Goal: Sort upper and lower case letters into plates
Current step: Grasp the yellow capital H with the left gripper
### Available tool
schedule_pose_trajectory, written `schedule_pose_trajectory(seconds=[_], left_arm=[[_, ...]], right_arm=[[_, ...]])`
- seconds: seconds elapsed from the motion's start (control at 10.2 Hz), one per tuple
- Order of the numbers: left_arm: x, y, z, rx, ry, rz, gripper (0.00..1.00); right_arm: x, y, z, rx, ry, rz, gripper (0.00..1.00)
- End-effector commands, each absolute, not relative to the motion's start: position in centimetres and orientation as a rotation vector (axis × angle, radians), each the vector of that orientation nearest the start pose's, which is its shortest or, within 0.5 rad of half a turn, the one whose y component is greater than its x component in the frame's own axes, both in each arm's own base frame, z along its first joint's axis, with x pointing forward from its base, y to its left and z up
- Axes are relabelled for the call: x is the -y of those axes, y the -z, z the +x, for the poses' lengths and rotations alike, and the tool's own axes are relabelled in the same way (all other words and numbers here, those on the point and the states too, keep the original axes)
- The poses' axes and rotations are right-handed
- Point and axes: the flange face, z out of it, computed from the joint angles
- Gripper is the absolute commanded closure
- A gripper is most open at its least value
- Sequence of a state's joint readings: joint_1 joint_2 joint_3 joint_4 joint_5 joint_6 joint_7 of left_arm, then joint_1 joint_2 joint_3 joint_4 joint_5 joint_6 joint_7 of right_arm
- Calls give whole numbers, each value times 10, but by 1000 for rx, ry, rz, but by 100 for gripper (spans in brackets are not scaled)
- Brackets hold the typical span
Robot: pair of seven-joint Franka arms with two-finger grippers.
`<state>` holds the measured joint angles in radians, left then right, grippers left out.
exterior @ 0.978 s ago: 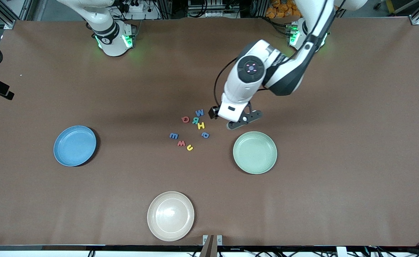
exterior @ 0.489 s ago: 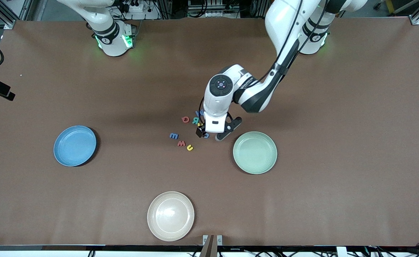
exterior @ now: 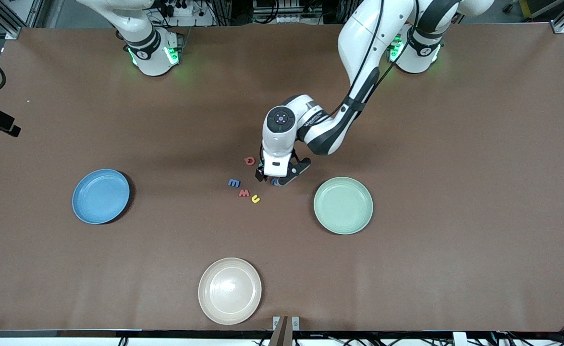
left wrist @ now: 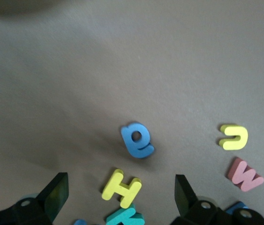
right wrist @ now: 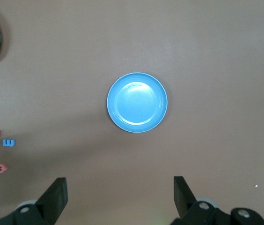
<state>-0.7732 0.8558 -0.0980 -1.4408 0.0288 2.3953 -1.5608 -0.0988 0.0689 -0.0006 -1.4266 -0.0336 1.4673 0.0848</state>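
Letters, small flat foam pieces in blue, red, yellow and teal (exterior: 244, 193), lie bunched in the middle of the brown counter (exterior: 455, 168), with lots of bare room around them. The round blue plate (exterior: 101, 195) and the round mint green plate (exterior: 343, 205) sit well apart, the blue one toward the left, the green one just right of the middle. The left hand (exterior: 273, 180) hangs low over the bunch, fingers spread, with the blue letter a (left wrist: 137, 140) and the yellow letter H (left wrist: 121, 188) between them. The right hand (right wrist: 118, 201) waits high over the blue plate, fingers spread.
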Motion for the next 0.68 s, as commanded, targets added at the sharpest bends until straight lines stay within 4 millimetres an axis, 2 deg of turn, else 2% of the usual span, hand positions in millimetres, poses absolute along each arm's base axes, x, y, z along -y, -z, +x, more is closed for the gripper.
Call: schedule_pose_trajectory(seconds=[0.0, 0.29, 0.49, 0.59], left_arm=[[563, -178, 484, 1114, 31, -3067, 0], [565, -171, 483, 1095, 29, -3068, 1], [567, -164, 478, 1083, 22, -3064, 9], [567, -164, 477, 1082, 20, -3064, 18]], right_arm=[[60, -646, 563, -280, -37, -3155, 0], [60, -644, 563, -280, -42, -3154, 0], [58, -638, 567, -273, -61, -3155, 0], [60, -640, 567, -278, -54, -3156, 0]])
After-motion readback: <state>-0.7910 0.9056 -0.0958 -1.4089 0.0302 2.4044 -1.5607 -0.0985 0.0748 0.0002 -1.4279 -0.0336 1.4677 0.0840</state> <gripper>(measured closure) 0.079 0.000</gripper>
